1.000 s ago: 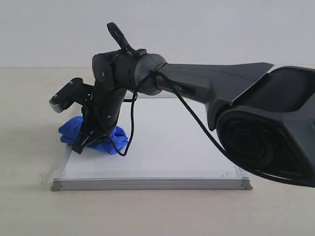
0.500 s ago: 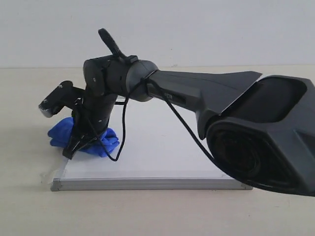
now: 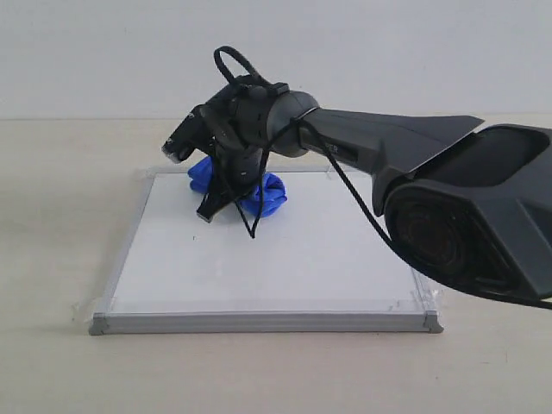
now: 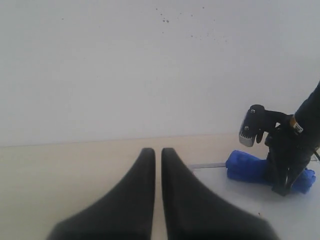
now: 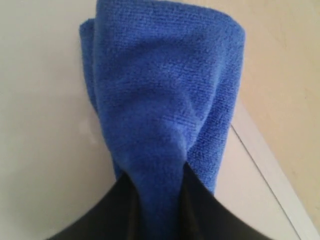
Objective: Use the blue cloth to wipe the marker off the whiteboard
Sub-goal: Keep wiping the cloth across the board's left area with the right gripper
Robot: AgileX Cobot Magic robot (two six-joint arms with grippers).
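The whiteboard [image 3: 285, 267] lies flat on the beige table, silver frame all round. My right gripper [image 3: 210, 210] reaches in from the right and is shut on the blue cloth [image 3: 267, 195], pressing it onto the board near the far edge, left of the middle. In the right wrist view the cloth [image 5: 160, 90] bunches out from between the black fingers [image 5: 205, 210] of that gripper [image 5: 157, 200], lying on the board [image 5: 45, 125] beside its frame. No red marker line shows in any view. My left gripper [image 4: 157, 155] is shut and empty, hovering off the board's side, with the cloth [image 4: 247, 167] ahead of it.
The right arm's thick dark links [image 3: 466, 224] hang over the right half of the board. A black cable [image 3: 250, 224] loops down from the wrist beside the cloth. A white wall [image 3: 276, 52] stands behind the beige table [image 3: 52, 216].
My right gripper has carried the blue cloth from the board's left edge, about midway between front and back, to the far edge and somewhat rightwards. The wrist has turned.
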